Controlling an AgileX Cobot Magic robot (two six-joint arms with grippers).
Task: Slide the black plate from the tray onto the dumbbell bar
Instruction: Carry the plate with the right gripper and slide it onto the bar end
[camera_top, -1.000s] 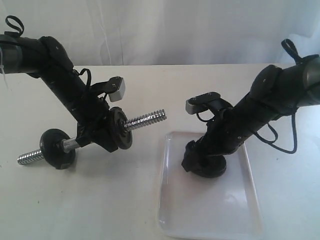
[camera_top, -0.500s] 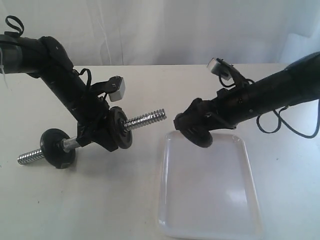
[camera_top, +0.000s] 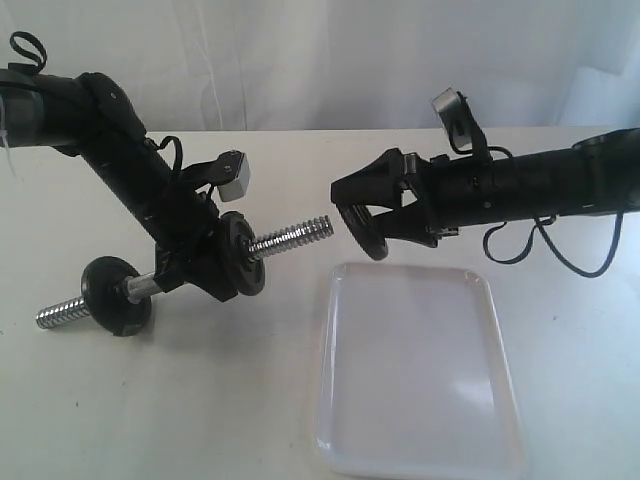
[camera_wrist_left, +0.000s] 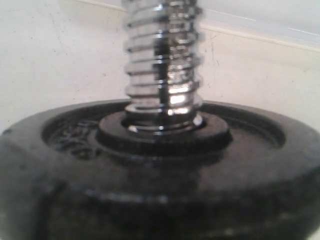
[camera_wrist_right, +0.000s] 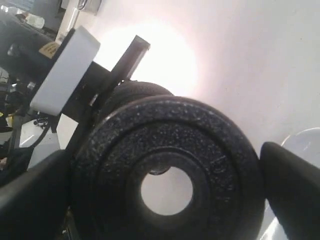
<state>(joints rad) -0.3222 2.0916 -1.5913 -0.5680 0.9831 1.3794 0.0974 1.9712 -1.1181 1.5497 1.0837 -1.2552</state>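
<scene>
In the exterior view my right gripper (camera_top: 362, 228) is shut on the black plate (camera_top: 360, 235), held on edge in the air above the far left corner of the white tray (camera_top: 420, 380). The plate faces the free threaded end of the dumbbell bar (camera_top: 292, 238), a short gap away. My left gripper (camera_top: 190, 272) is shut on the bar's middle and holds it tilted up to the right. In the right wrist view the black plate (camera_wrist_right: 215, 145) sits between both fingers (camera_wrist_right: 295, 185), its hole open. The left wrist view shows the bar (camera_wrist_left: 162, 65).
Two other black discs sit on the bar: one (camera_top: 240, 255) just beside my left gripper, also filling the left wrist view (camera_wrist_left: 150, 170), and one (camera_top: 112, 295) near the bar's low left end on the white table. The tray holds nothing.
My right gripper has lifted the black plate off the tray, swung it up and left, and turned it on edge to face the bar's end. The left arm and bar have not moved.
</scene>
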